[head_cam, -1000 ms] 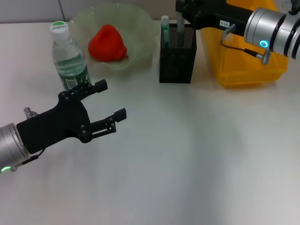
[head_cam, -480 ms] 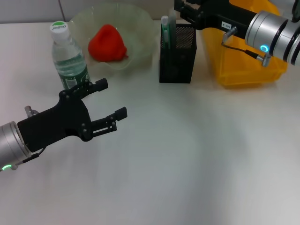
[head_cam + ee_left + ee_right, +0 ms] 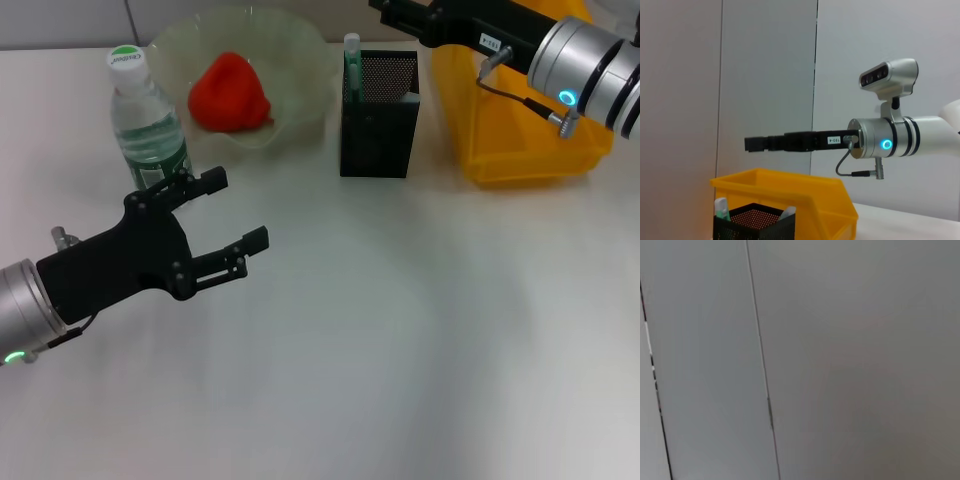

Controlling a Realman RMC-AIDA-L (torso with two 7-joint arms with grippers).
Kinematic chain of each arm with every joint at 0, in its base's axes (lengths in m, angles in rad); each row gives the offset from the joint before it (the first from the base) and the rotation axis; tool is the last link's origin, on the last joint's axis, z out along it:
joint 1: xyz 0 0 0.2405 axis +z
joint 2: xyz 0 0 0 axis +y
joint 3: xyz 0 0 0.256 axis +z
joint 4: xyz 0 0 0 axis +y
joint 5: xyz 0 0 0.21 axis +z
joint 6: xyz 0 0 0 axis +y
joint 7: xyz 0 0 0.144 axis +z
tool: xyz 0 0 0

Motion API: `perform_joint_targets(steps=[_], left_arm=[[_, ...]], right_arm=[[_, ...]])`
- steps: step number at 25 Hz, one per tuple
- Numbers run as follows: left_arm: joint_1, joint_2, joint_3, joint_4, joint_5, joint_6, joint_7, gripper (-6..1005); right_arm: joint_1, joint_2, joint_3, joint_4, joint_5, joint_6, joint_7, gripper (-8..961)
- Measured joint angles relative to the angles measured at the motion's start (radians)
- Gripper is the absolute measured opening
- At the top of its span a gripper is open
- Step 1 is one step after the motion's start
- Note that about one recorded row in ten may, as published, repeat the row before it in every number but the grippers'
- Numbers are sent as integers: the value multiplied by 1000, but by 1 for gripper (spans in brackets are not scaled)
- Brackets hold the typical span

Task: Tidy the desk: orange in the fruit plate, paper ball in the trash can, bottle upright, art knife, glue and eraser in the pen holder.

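Here the bottle (image 3: 146,124) stands upright on the white counter (image 3: 400,330) beside the fruit plate (image 3: 290,60), which holds the red-orange fruit (image 3: 229,92), and the black mesh pen holder (image 3: 378,115) with a green-capped stick (image 3: 352,60) in it sits just beside the yellow bin (image 3: 530,130). The left claw (image 3: 238,215) hovers low over the counter, near the bottle, its 2 fingers spread apart and holding nothing. The right claw (image 3: 754,144) is raised above the pen holder and bin, and its fingers are apart.
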Motion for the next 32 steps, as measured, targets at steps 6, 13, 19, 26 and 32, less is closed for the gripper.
perform_joint_targets(steps=[6,13,19,26,32], left_arm=[[1,0,3,-1,0,2,0,859],[0,5,9,1,3,16,-21,859],[5,42,14,23,18,93,-105,859],[-1,79,17,53,88,165,-212,859],[-20,78,17,87,182,178,-276,859]], right_arm=[[-17,0,2,4,69,-92,8,765],[-95,-10,-3,9,130,-426,27,774],[-162,-32,-5,-53,-2,-622,170,774],[-160,-77,-3,-87,-261,-716,301,775],[-143,-73,-3,-88,-461,-708,312,775]])
